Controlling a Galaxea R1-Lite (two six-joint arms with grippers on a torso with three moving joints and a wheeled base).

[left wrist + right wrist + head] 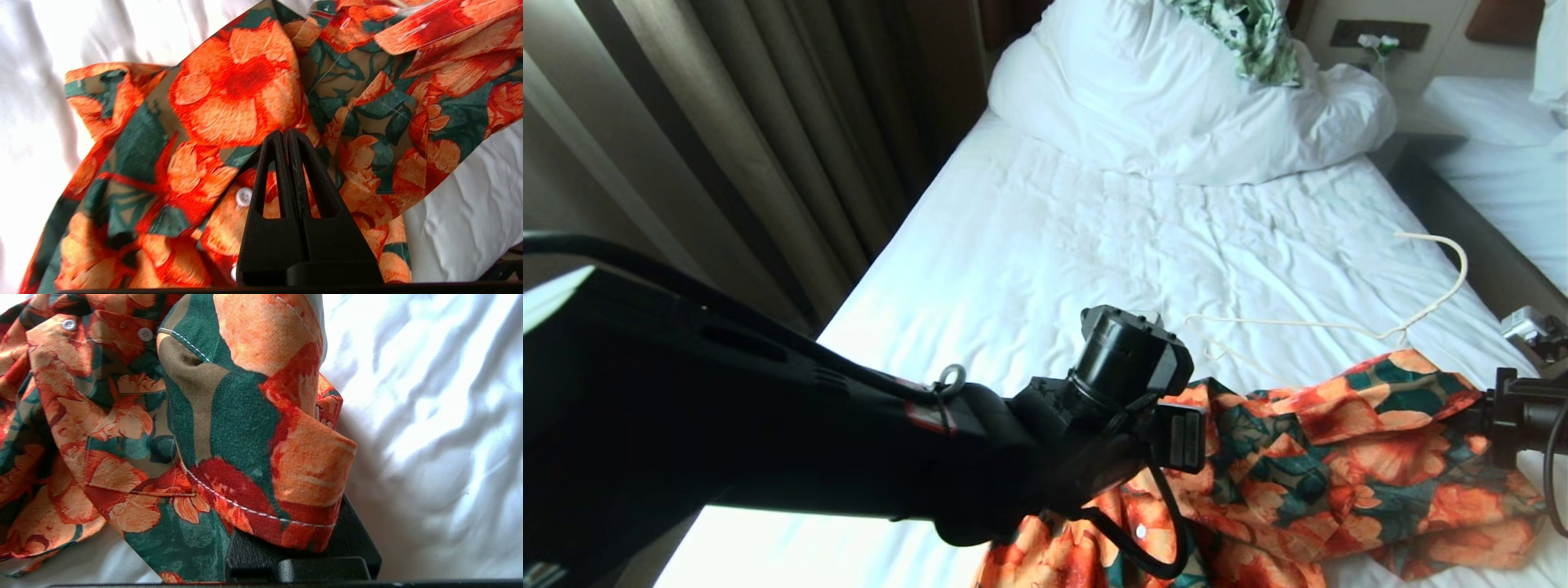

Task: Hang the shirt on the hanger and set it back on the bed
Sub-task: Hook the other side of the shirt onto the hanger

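- Pincer on the left arm (pixel 1176 437), in the head view, reaches from the near left across the bed (pixel 1054 245), its wrist slanting down over the left end of the shirt (pixel 1339 457); the fingertips are hidden there behind the wrist camera.
- At the right edge of that view the right pincer (pixel 1490 416) comes in level and meets the shirt's right end, where the cloth is lifted slightly.
- The shirt lies crumpled along the near edge of the bed, its long axis running left to right.
- The hanger (pixel 1339 325) lies flat on the sheet just behind the shirt, its long axis also left to right, its hook (pixel 1450 261) curving off to the far right; its nearer part disappears under the cloth.
- A bunched white duvet (pixel 1176 106) sits at the head of the bed with a green-and-white cloth (pixel 1258 33) on top.
- Left wrist view: the left pincer (pixel 287 134) has its two black fingers pressed together with nothing between them, tips over a big orange flower on the shirt (pixel 237 98); small white buttons show beside the fingers.
- Right wrist view: the right pincer (pixel 286 535) is closed narrow on a folded, stitched hem of the shirt (pixel 245 428), which drapes over its fingers and hides the tips; white sheet (pixel 429 416) lies alongside.
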